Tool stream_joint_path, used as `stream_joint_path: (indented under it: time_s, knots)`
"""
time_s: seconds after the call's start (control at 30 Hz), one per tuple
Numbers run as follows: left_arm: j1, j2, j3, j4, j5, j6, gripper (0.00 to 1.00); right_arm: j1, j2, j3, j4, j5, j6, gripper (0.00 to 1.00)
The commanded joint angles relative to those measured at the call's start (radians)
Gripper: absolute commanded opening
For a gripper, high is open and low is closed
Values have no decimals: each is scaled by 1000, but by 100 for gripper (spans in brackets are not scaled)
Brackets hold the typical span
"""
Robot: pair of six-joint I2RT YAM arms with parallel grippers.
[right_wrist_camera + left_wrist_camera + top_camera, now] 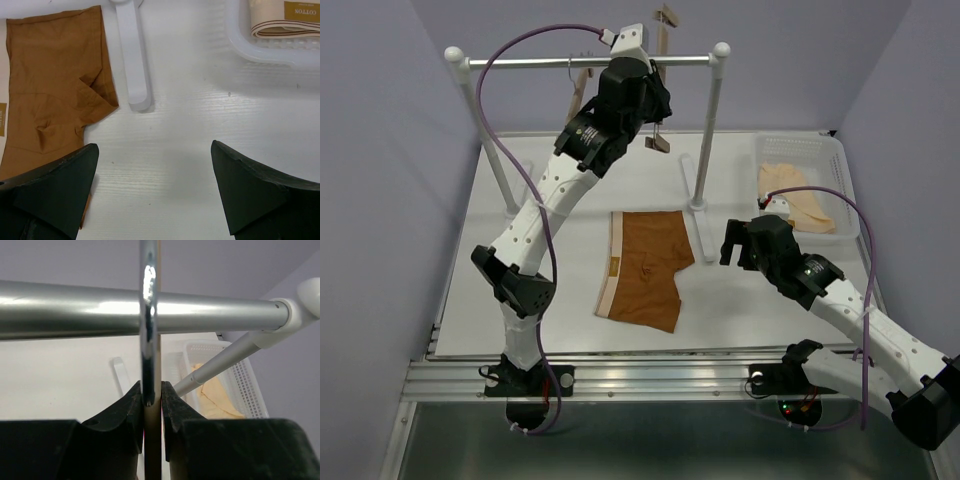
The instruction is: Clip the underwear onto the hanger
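Observation:
The rust-orange underwear [645, 265] lies flat on the table and shows at the left of the right wrist view [50, 90]. My left gripper [653, 100] is raised at the rack's rail [550, 62]. It is shut on the light-wood bar of the hanger [152, 440]. The hanger's metal hook [148, 315] crosses over the rail [75, 310]. From the top view the hanger's ends stick out above [666, 20] and below my gripper. My right gripper [738, 245] is open and empty, low over the table right of the underwear [155, 165].
A second hanger [582, 88] hangs on the rail left of my left gripper. The rack's white foot [132, 60] lies between the underwear and a white basket [840, 150] holding pale peach garments [795, 195] at the back right.

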Motion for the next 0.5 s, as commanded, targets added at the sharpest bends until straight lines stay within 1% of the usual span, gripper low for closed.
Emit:
stream_joint_path:
  time_s: [0.0, 0.13, 0.37, 0.47]
  knots:
    - [-26, -72, 13, 46, -64, 83, 0, -5, 0, 15, 16, 5, -3, 100]
    - [-34, -96, -24, 32, -88, 92, 0, -5, 0, 15, 17, 2, -6, 100]
    - [-51, -170, -169, 41, -108, 55, 0, -5, 0, 4, 26, -15, -14, 100]
    - [-60, -207, -266, 95, -114, 47, 0, -5, 6, -11, 46, -32, -27, 100]
